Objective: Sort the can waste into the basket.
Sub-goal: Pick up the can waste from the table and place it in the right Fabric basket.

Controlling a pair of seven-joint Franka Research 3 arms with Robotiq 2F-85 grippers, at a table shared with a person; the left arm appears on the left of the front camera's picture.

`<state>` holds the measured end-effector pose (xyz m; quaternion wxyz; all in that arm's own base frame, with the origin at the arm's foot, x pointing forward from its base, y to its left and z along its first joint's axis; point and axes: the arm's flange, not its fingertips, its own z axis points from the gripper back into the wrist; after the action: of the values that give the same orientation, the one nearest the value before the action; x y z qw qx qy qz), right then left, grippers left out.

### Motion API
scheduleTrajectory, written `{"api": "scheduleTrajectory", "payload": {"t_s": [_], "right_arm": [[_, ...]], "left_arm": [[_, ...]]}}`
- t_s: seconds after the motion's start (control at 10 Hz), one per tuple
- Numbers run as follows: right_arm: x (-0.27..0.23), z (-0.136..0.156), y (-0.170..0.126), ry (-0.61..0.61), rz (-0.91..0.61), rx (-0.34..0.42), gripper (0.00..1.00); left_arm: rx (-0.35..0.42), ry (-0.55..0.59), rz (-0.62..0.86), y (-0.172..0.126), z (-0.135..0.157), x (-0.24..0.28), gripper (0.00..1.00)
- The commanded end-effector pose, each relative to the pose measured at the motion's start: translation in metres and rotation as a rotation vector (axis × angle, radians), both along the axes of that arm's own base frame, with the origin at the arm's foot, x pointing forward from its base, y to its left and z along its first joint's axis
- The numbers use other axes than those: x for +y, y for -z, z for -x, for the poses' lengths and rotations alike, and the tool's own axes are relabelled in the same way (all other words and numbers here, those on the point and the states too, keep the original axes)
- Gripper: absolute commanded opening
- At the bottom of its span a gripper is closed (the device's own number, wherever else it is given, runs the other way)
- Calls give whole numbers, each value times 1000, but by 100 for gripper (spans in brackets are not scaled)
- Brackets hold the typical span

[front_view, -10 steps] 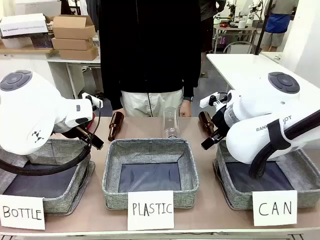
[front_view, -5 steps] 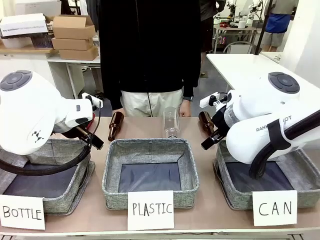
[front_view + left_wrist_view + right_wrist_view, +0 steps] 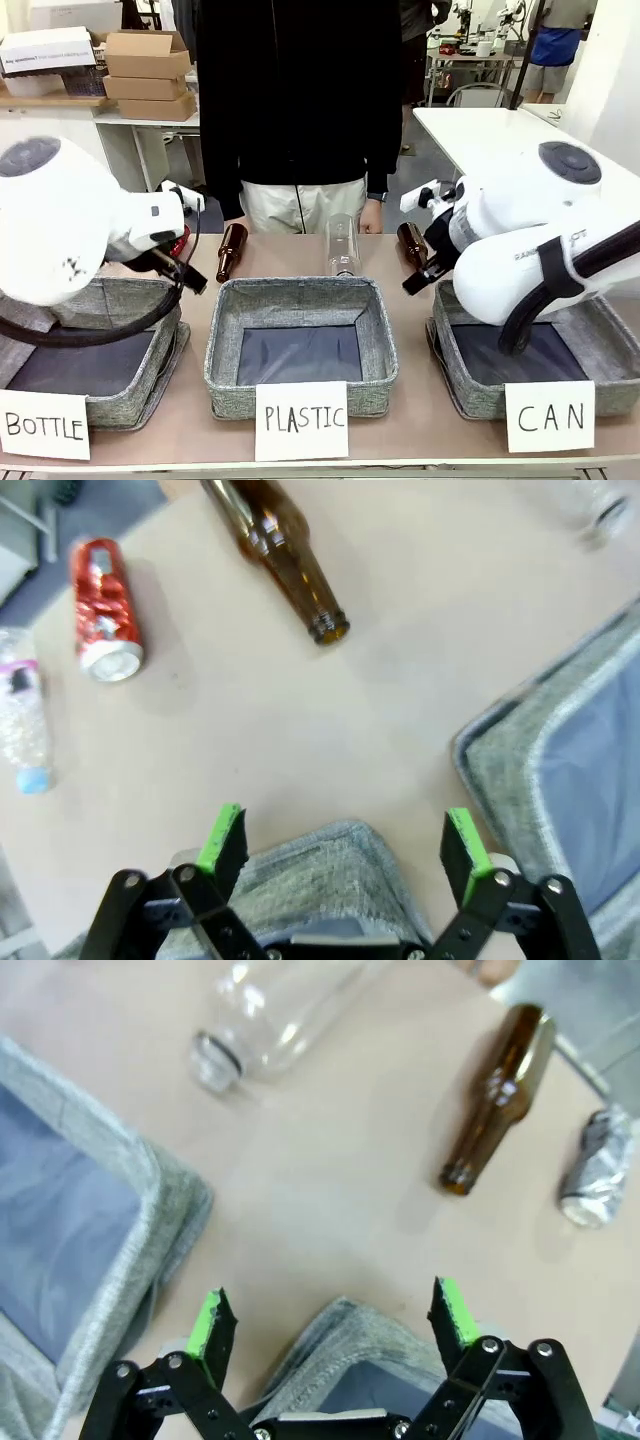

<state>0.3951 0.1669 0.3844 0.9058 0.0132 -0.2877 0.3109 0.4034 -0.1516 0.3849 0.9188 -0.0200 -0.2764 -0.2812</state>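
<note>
Red can [image 3: 104, 610] lies on its side on the desk [image 3: 300, 710], seen from the left wrist cam, near a brown bottle [image 3: 283, 555] & just beside a crumpled clear plastic bottle [image 3: 22, 715] at the frame edge. Second can, dented silver [image 3: 594, 1165], lies on the desk in the right wrist cam, just beside another brown bottle [image 3: 496, 1095]; a clear bottle [image 3: 262, 1020] lies farther off, neck toward the middle basket. CAN basket [image 3: 596, 322] sits at the robot's right end of the row, w/ its paper sign [image 3: 548, 415] in front; no can inside as far as the front view shows.

Left pincer [image 3: 345, 845] is spread wide, nothing between the green pads [image 3: 222, 835], hovering over the rim of the BOTTLE basket [image 3: 120, 300]. Right pincer [image 3: 335, 1325] likewise spread wide & holding nothing, above the CAN basket's corner. PLASTIC basket [image 3: 300, 300] stands between the two others, apparently w/ only its dark base showing. Person in a black top [image 3: 300, 100] stands at the far side of the desk, hands partly visible at its edge.
</note>
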Motion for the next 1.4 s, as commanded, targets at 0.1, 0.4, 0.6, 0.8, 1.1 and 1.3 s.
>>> {"api": "scheduleTrajectory", "payload": {"t_s": [0.1,0.4,0.6,0.8,1.1,1.3], "right_arm": [[-30,107,-119,102,-45,-168,100],[-60,209,-134,87,-130,-93,100],[-19,91,-177,62,-83,-155,100],[-35,137,-198,27,-278,7,100],[-126,167,-189,303,-991,460,100],[-209,193,-157,496,-1218,429,100]], "left_arm": [[-62,-227,148,-150,64,32,100],[102,3,91,-141,136,54,100],[-42,-159,177,-176,89,44,100],[180,-19,229,-189,118,53,100],[607,108,1043,-205,110,167,100],[624,68,1342,-175,98,239,100]]}}
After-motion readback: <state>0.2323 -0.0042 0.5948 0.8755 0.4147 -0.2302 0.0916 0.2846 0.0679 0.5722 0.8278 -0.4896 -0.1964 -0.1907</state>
